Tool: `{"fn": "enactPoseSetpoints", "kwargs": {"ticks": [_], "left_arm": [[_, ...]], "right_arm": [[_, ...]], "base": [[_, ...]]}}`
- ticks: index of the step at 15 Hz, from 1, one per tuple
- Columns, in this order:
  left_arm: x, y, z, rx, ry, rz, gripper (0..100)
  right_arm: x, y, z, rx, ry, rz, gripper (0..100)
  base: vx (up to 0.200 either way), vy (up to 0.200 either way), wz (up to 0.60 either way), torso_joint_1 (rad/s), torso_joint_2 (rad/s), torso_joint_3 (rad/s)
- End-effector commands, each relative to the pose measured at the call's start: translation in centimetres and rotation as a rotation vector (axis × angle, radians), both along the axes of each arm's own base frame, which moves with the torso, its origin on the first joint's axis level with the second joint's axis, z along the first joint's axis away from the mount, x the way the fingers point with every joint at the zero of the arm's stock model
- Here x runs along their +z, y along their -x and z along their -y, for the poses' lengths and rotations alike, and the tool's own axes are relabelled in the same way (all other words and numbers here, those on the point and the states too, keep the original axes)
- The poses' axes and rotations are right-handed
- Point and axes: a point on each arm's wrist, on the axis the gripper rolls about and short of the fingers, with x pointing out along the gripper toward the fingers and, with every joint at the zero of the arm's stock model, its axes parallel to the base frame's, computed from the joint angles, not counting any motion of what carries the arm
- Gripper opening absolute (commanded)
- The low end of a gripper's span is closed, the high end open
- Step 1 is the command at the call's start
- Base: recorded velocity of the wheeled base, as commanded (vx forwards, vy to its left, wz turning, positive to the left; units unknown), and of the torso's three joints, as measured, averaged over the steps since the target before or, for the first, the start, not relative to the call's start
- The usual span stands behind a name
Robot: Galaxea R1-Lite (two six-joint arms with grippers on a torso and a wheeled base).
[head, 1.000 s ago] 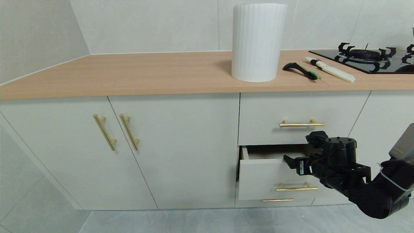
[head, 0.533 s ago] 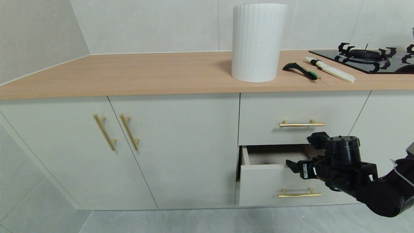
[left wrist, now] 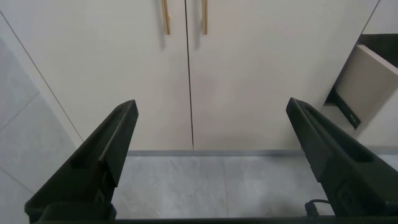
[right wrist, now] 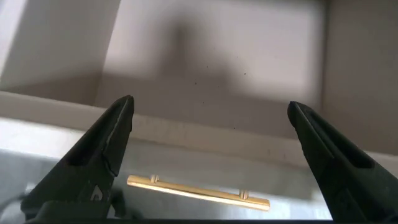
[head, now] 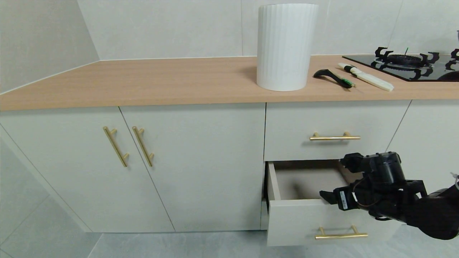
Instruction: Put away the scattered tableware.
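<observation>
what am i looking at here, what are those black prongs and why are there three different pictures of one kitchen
This is a two-armed robot in a kitchen. The wide picture comes from a camera on its head. The other two come from cameras on its wrists, so the black prongs are each gripper's own fingers. The right gripper is open, right at the pulled-out drawer. The left gripper, also open, faces the cupboard doors. Neither holds anything. On the counter are a white ribbed container, a black-handled utensil and a long white utensil, beside a gas hob.
</observation>
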Motion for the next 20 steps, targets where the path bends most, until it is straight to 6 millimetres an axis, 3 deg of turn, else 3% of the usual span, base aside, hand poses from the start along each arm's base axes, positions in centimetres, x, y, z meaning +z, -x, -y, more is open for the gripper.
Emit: {"fn": "enactPoseSetpoints", "kwargs": {"ticks": [1, 7, 20], "left_arm": [[0.0, 0.0, 0.0, 0.001, 0.000, 0.000, 100], [0.0, 0.0, 0.0, 0.001, 0.000, 0.000, 100], [0.0, 0.0, 0.0, 0.001, 0.000, -0.001, 100]], "right_arm": [[1.0, 0.6, -0.3, 0.026, -0.011, -0.004, 100], [2.7, 2.2, -0.6, 0.078, 0.009, -0.132, 100], [3.8, 6.9, -0.9, 0.265, 0.200, -0.428, 100]], "base": [[0.000, 0.000, 0.00, 0.000, 0.00, 0.000], [0.000, 0.000, 0.00, 0.000, 0.00, 0.000], [0.000, 0.000, 0.00, 0.000, 0.00, 0.000]]}}
